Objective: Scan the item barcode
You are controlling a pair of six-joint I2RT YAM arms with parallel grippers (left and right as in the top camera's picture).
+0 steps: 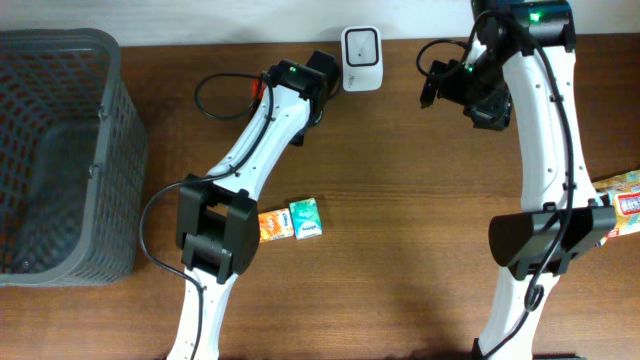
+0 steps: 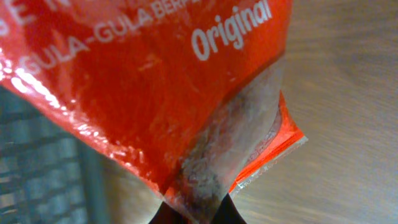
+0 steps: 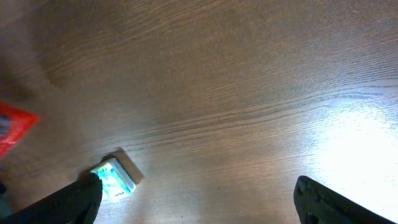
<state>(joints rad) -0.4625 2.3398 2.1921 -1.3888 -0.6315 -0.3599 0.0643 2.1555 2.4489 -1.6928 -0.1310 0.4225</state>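
A grey basket (image 1: 60, 150) sits at the counter's (image 1: 400, 200) 9 o'clock edge. The left arm (image 1: 250, 150) rises from its base at 6 o'clock, bends at the elbow and reaches toward 12 o'clock, its wrist ending just left of the scanner. In the left wrist view the left fingers (image 2: 221, 216) are clenched on the clear sealed edge of a red packet (image 2: 143, 81) printed "Original", which hangs lifted above the wood and fills most of that view. Near the elbow, at the counter's centre, an orange box (image 1: 274, 226) and a green box (image 1: 306, 218) lie touching side by side. The white scanner (image 1: 360, 45) stands at 12 o'clock. The right arm (image 1: 545, 150) climbs from 5 o'clock up to 1 o'clock, then folds back so its wrist hangs right of the scanner; the right fingers (image 3: 71, 199) are spread wide, released, holding nothing. More snack packets (image 1: 622, 195) lie at the 3 o'clock edge
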